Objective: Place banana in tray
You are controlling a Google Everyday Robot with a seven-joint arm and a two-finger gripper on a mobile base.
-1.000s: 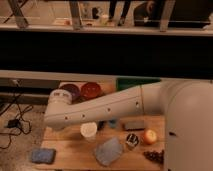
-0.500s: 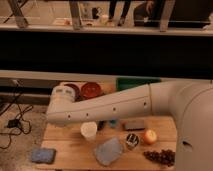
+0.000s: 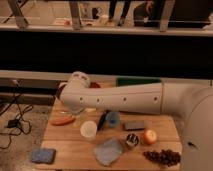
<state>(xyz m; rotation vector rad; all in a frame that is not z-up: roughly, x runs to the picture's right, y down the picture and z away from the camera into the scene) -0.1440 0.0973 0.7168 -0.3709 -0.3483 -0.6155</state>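
Front of bench [image 3: 75,145]: blue sponge [image 3: 43,155], grey cloth [image 3: 109,151], dark grape cluster [image 3: 162,157] | mid: white cup [image 3: 88,129], orange carrot-like piece [image 3: 62,120] | white arm [image 3: 125,98] lies across bench, hiding gripper; fingers clenched, on what cannot tell | banana not discernible, position cannot tell | far edge: green tray [image 3: 139,81] behind arm.

Table layout around the hidden gripper

The gripper is out of sight under the arm [image 3: 120,97], over the back left of the table [image 3: 75,150]. The tray [image 3: 139,81] lies behind it to the right, the carrot-like piece [image 3: 62,120] to its left, the cup [image 3: 88,129] in front and the sponge [image 3: 42,155] nearer still. The round fruit [image 3: 150,136] and the cluster of small fruits [image 3: 162,157] lie far to the right.
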